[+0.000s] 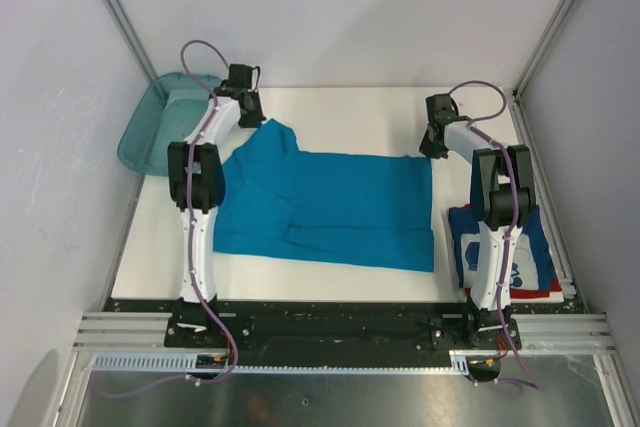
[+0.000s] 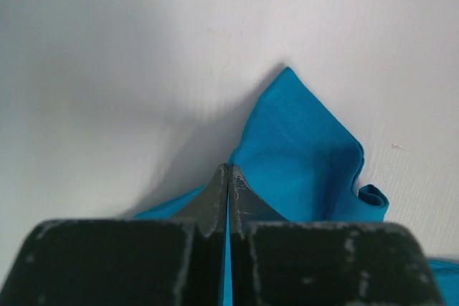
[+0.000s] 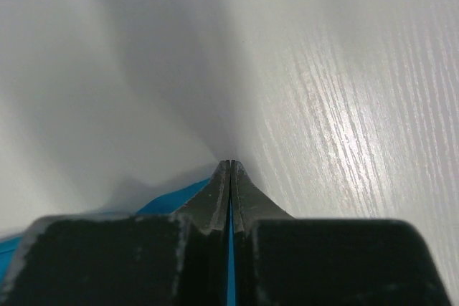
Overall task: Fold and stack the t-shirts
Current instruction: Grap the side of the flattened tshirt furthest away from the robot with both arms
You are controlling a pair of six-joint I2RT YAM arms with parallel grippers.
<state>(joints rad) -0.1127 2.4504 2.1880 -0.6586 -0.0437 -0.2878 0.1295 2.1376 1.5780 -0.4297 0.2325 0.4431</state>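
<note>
Evenness looked key: the left end effector [image 2: 228, 171] and right end effector [image 3: 229, 166] each sat pinched shut on an upper corner of the teal shirt [image 1: 340, 202], spread mid-frame on the worktop [image 1: 350, 112], and needed to lift together.

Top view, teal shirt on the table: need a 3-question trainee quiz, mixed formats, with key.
1. True or false: the teal t-shirt lies stacked on the folded dark blue shirt.
2. Where is the folded dark blue shirt? A) near right of the table, beneath the right arm; B) far left; C) table centre.
3. Fill in: the left fingers and the right fingers are both ____ on the teal t-shirt's far edge.
Key: 1 false, they lie apart; 2 A; 3 shut.
</note>
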